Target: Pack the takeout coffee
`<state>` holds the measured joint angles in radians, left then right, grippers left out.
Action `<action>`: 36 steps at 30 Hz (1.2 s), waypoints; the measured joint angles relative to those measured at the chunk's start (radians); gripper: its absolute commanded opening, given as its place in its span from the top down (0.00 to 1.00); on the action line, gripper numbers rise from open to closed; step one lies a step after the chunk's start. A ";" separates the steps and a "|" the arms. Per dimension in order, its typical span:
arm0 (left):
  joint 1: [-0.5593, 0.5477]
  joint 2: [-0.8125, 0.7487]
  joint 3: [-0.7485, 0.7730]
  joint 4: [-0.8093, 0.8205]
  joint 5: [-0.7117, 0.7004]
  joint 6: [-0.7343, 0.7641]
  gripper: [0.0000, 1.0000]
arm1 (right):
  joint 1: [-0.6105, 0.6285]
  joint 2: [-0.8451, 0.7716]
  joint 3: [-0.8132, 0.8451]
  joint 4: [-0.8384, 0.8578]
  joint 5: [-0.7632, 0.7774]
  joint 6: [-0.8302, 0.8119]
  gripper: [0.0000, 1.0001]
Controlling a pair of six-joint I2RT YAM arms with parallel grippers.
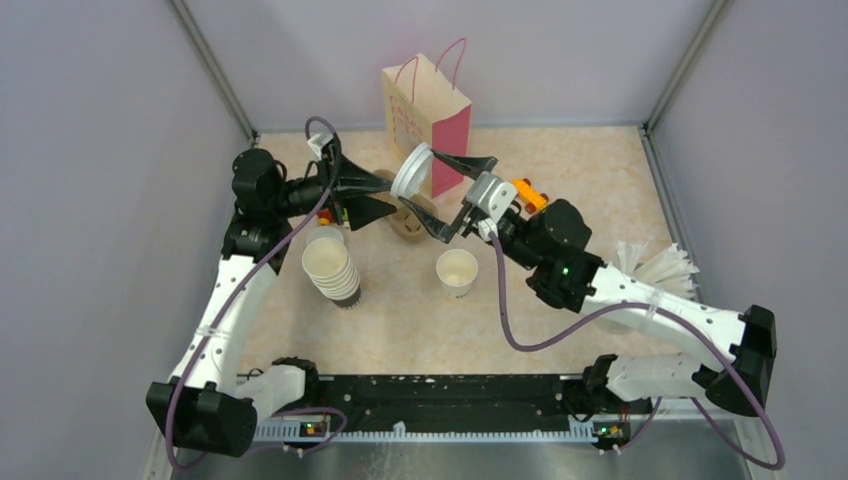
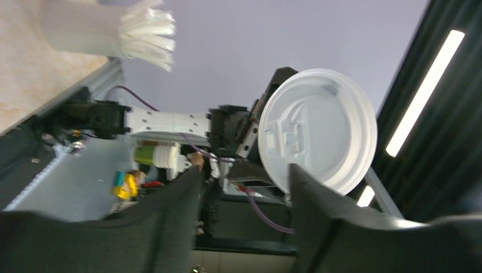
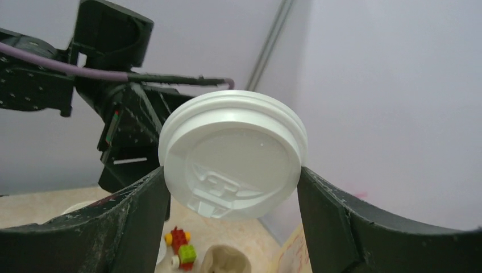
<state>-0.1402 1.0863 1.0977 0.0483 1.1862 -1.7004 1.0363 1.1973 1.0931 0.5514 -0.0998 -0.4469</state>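
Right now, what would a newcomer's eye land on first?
The white lid hangs in mid-air above the middle of the table, pinched edge to edge by the right gripper. The left gripper stands open right beside it. Just behind them, a bag with a pink side stands at the back, and nearer the arms a lidless cup stands beside a stack of cups.
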 measured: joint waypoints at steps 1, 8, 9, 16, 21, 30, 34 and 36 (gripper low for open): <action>0.000 0.000 0.004 -0.032 -0.011 0.025 0.22 | 0.001 -0.011 -0.013 -0.003 0.030 0.017 0.28; 0.018 0.067 0.239 -0.449 -0.144 0.351 0.01 | 0.002 -0.154 -0.068 -0.138 0.276 0.219 0.31; 0.021 0.088 0.298 -0.517 -0.174 0.415 0.01 | 0.002 -0.176 -0.067 -0.175 0.303 0.258 0.31; 0.025 0.182 0.554 -0.882 -0.427 0.811 0.01 | 0.002 -0.216 0.022 -0.607 0.477 0.541 0.31; 0.025 0.180 0.586 -1.055 -0.621 1.000 0.01 | 0.002 -0.178 0.112 -0.945 0.519 0.707 0.31; 0.027 0.093 0.617 -1.191 -0.872 1.216 0.01 | 0.002 0.077 0.357 -1.403 0.491 0.891 0.25; 0.027 0.006 0.615 -1.204 -0.954 1.257 0.01 | 0.002 0.229 0.487 -1.543 0.437 0.929 0.25; 0.027 -0.042 0.615 -1.204 -1.012 1.276 0.01 | 0.001 0.292 0.533 -1.594 0.415 0.939 0.25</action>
<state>-0.1135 1.0439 1.7126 -1.1561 0.1741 -0.4248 1.0370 1.4895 1.6264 -1.0424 0.3149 0.4919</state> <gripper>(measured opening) 0.987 0.750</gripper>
